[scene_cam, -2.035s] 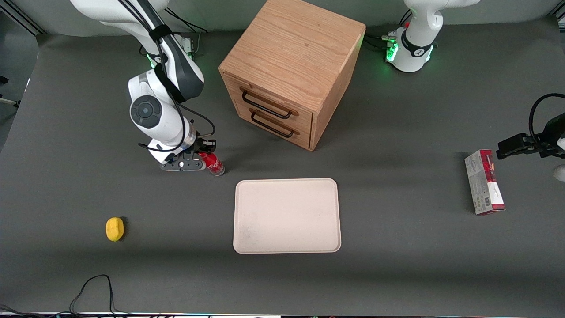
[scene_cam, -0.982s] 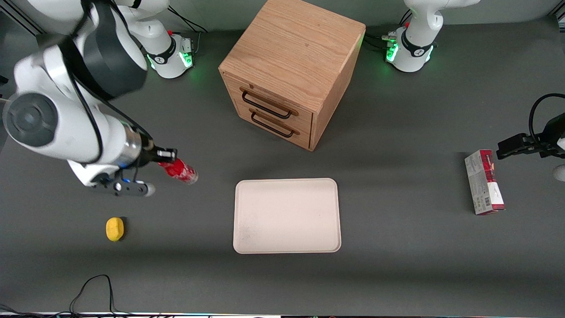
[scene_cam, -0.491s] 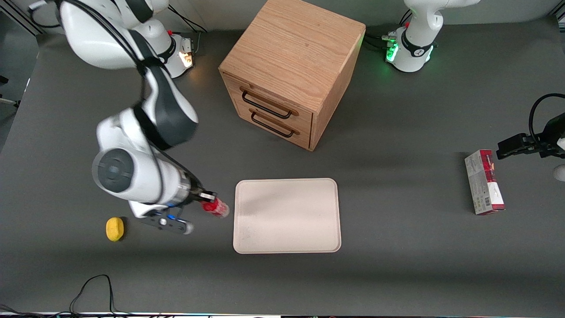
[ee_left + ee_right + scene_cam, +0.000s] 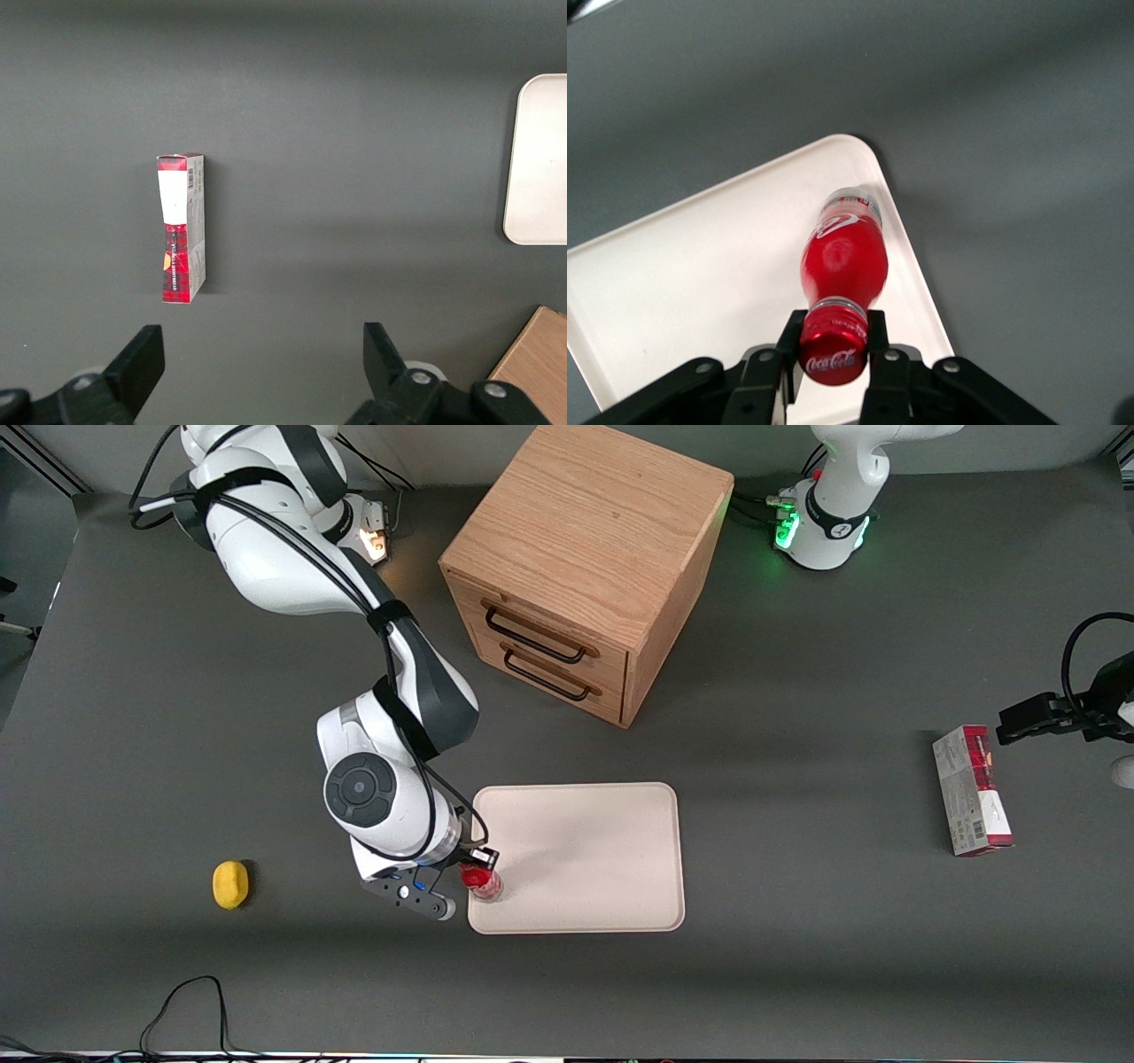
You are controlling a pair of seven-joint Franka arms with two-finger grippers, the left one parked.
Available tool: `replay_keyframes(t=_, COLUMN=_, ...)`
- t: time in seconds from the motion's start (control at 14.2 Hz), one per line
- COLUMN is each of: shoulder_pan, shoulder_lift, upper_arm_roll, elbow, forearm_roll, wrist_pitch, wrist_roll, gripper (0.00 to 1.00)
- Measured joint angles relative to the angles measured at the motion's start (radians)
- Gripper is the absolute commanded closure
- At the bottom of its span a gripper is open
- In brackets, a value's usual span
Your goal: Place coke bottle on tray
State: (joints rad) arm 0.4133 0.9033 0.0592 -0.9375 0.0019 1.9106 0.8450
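Matte grey table (image 4: pixel 797 974); my pincer (image 4: pixel 833 341) pinches the glossy red coke bottle (image 4: pixel 842 262), "Coca-Cola" on its cap, over the smooth cream tray's (image 4: pixel 602 850) seven-o'clock corner.

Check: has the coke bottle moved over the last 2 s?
Yes. The coke bottle, clamped in the end effector, went from near the wooden drawer box toward the front camera and now sits over the tray corner.

A red-and-grey carton (image 4: pixel 182 227) lies flat, well apart from the tray (image 4: pixel 539 159), apparently bare.
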Motion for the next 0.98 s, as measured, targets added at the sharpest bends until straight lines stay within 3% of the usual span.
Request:
replay_keyframes(t=0.21, shoulder_pan=0.002, shoulder_lift=0.003, upper_arm_roll=0.0, elbow=0.009, forearm_roll=-0.002, wrist_pitch=0.004, wrist_roll=0.003, gripper=1.0)
replay_keyframes(t=0.28, shoulder_pan=0.003, shoulder_lift=0.003, upper_arm_roll=0.001, elbow=0.01, forearm_roll=-0.002, wrist_pitch=0.007, wrist_roll=0.003, gripper=0.26)
replay_keyframes(t=0.35, shoulder_pan=0.003, shoulder_lift=0.003, upper_arm_roll=0.001, elbow=0.01, forearm_roll=-0.002, wrist_pitch=0.012, wrist_roll=0.003, gripper=0.0)
replay_keyframes(t=0.98, shoulder_pan=0.004, shoulder_lift=0.003, upper_arm_roll=0.001, elbow=0.013, forearm_roll=-0.002, wrist_pitch=0.033, wrist_roll=0.004, gripper=0.0)
